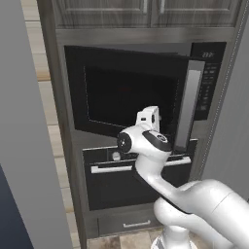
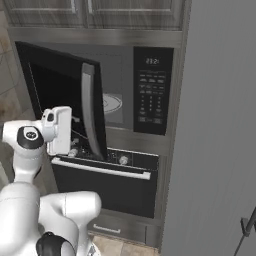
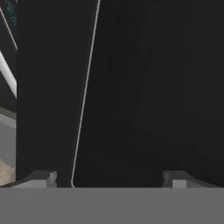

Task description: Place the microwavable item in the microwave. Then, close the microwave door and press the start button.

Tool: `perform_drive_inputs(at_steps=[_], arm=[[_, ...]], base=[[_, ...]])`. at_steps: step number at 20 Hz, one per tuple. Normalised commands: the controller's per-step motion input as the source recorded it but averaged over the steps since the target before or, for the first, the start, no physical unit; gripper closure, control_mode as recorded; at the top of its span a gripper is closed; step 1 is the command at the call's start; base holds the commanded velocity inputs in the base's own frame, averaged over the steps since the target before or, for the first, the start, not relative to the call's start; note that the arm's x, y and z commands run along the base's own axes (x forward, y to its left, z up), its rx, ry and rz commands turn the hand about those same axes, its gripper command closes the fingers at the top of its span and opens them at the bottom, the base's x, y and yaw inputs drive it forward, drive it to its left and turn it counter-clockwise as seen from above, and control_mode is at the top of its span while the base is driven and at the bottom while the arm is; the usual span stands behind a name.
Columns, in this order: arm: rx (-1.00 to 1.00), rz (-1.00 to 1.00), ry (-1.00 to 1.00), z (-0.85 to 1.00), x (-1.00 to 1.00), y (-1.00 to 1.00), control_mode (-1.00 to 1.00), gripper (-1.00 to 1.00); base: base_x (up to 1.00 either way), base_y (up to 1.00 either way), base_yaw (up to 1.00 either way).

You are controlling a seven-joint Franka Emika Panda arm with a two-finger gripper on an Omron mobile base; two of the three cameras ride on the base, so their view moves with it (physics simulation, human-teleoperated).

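Your gripper (image 3: 109,177) stands wide apart, grasping nothing, pointed close at the dark window of the microwave door (image 1: 129,97). That door hangs partly ajar on the microwave (image 2: 150,90), its turntable (image 2: 112,103) visible in the gap. The oven (image 2: 107,185) sits below, under wooden cabinets (image 1: 146,12).
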Motion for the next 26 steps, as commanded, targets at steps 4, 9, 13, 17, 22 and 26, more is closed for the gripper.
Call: perform_drive_inputs(at_steps=[4, 9, 13, 17, 22, 26], arm=[[0.03, 0.08, -0.04, 0.18, 0.57, -0.18, -1.00, -1.00], [0.03, 0.05, 0.00, 0.30, 0.51, -0.04, -1.00, -1.00], [0.04, 0.06, 0.00, 0.07, 0.58, -0.08, -1.00, -1.00], [0.06, 0.08, 0.00, 0.00, 0.61, -0.10, -1.00, -1.00], [0.06, 0.09, 0.00, -0.08, 0.62, -0.01, -1.00, -1.00], [0.05, 0.08, 0.00, -0.05, 0.53, 0.00, -1.00, -1.00]], base=[[0.00, 0.00, 0.00], [0.00, 0.00, 0.00], [0.00, 0.00, 0.00], [0.00, 0.00, 0.00], [0.00, 0.00, 0.00], [0.00, 0.00, 0.00]])
